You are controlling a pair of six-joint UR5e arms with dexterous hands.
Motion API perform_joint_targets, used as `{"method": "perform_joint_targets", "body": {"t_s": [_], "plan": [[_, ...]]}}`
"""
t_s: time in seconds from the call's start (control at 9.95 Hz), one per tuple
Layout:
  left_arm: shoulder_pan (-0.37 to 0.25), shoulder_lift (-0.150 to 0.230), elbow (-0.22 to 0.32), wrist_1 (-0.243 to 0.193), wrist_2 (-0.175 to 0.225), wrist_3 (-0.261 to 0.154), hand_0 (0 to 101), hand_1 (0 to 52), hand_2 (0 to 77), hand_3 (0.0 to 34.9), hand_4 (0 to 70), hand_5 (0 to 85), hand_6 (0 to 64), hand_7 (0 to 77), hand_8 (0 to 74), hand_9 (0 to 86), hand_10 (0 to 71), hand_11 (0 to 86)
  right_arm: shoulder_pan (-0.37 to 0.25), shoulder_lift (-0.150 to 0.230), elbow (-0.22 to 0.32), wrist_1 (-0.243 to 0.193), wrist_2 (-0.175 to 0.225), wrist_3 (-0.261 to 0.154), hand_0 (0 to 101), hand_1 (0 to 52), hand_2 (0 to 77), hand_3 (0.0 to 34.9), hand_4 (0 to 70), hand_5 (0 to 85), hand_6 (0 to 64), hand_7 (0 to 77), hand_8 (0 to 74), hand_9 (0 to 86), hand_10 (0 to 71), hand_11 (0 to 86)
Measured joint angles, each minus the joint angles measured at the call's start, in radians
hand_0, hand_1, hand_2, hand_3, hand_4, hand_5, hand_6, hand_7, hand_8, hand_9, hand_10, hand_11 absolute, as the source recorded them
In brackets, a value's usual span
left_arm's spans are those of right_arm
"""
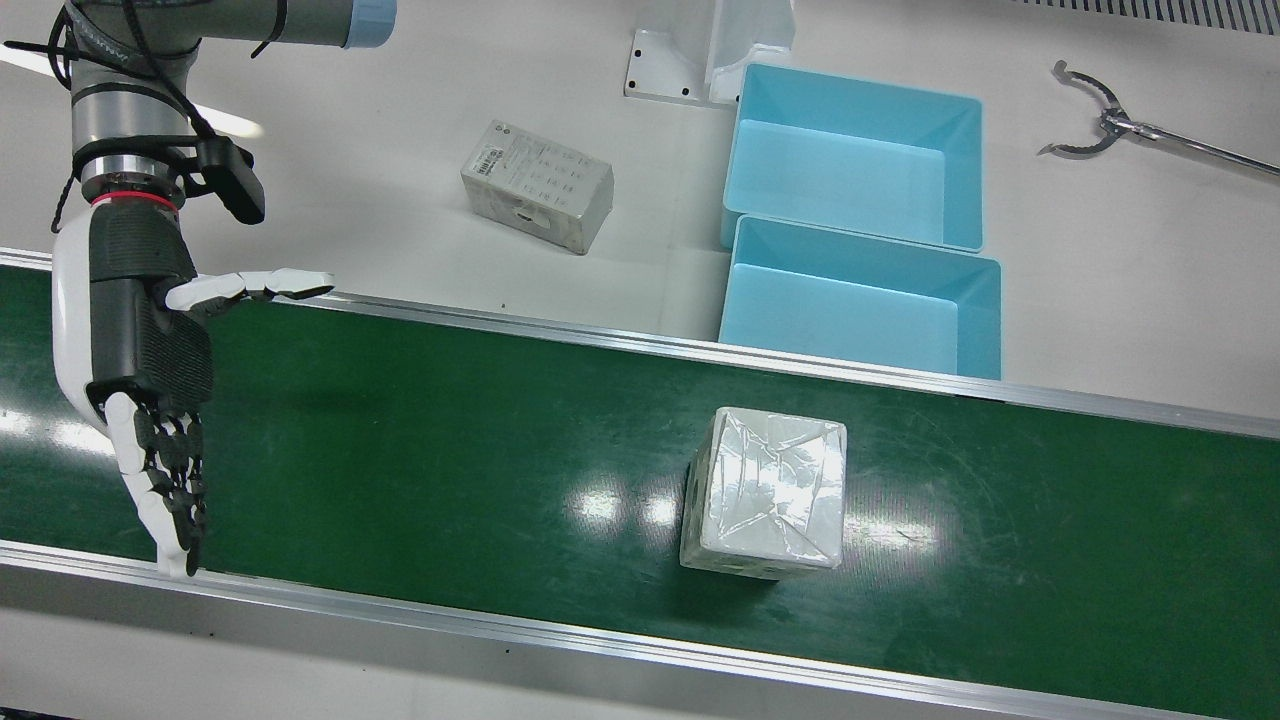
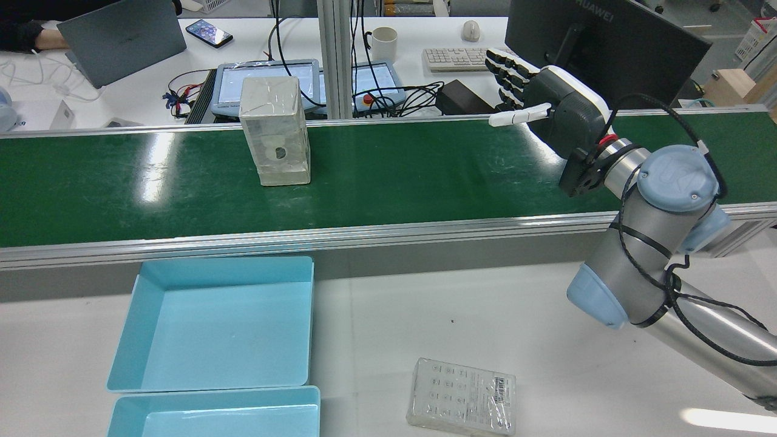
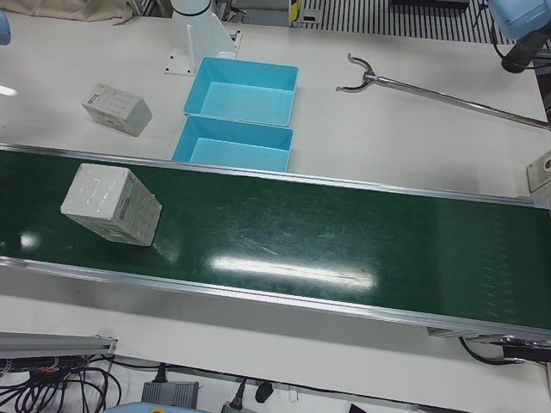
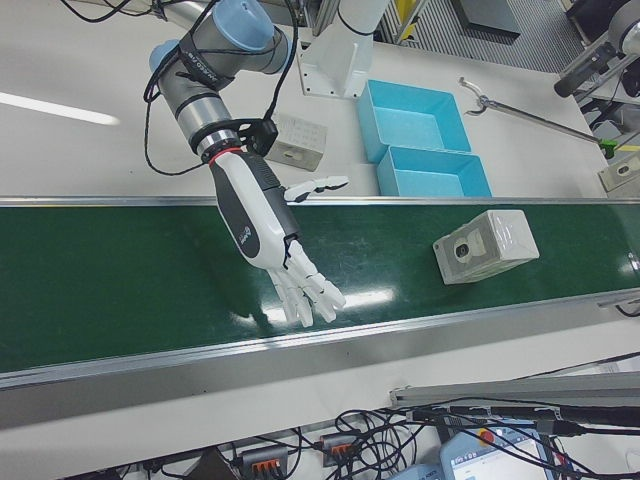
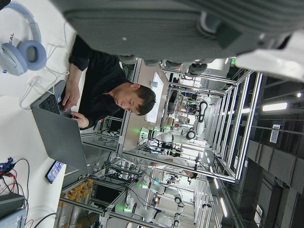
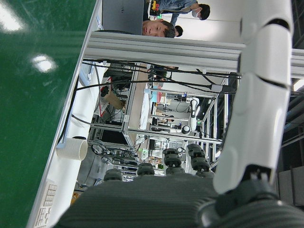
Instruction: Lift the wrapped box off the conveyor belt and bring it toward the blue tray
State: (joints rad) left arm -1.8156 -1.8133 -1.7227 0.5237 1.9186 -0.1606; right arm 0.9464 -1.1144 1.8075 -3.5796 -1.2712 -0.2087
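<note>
The wrapped box (image 1: pixel 765 495) stands upright on the green conveyor belt (image 1: pixel 450 450), in clear film; it also shows in the rear view (image 2: pixel 274 130), the left-front view (image 3: pixel 110 205) and the right-front view (image 4: pixel 485 245). My right hand (image 1: pixel 150 370) is open and empty over the belt, fingers spread, far to the side of the box (image 2: pixel 546 91) (image 4: pixel 265 225). Two blue trays (image 1: pixel 840 190) (image 1: pixel 850 320) sit side by side on the table beside the belt, both empty (image 2: pixel 212 328). My left hand (image 5: pixel 142 23) shows only in its own view, holding nothing.
A second flat wrapped box (image 1: pixel 537 185) lies on the white table next to the trays (image 2: pixel 461 397). A metal claw tool (image 1: pixel 1100 120) lies beyond the trays. Aluminium rails (image 1: pixel 600 640) edge the belt. Desks with monitors and people are behind the belt.
</note>
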Motion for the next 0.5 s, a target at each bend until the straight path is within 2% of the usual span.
{"method": "perform_joint_targets", "body": {"t_s": [0.1, 0.2, 0.5], "plan": [[0.000, 0.000, 0.000, 0.000, 0.000, 0.000, 0, 0.0, 1.1, 0.0, 0.0, 1.1, 0.0, 0.5, 0.0, 0.0, 0.0, 0.0, 0.000, 0.002, -0.001, 0.000, 0.000, 0.000, 46, 10.9, 11.4, 10.1, 3.3, 8.7, 0.0, 0.5, 1.1, 1.1, 0.0, 1.1], [0.000, 0.000, 0.000, 0.000, 0.000, 0.000, 0, 0.0, 1.1, 0.0, 0.0, 1.1, 0.0, 0.5, 0.0, 0.0, 0.0, 0.0, 0.001, 0.001, -0.002, 0.002, 0.000, 0.000, 46, 12.0, 10.4, 11.6, 3.3, 9.3, 0.0, 0.5, 1.1, 1.1, 0.0, 1.6], [0.000, 0.000, 0.000, 0.000, 0.000, 0.000, 0, 0.0, 1.1, 0.0, 0.0, 1.1, 0.0, 0.0, 0.0, 0.0, 0.0, 0.0, 0.002, -0.001, -0.004, 0.007, 0.000, 0.001, 46, 12.0, 10.4, 11.7, 3.3, 9.3, 0.0, 0.5, 1.1, 1.1, 0.0, 1.1]]}}
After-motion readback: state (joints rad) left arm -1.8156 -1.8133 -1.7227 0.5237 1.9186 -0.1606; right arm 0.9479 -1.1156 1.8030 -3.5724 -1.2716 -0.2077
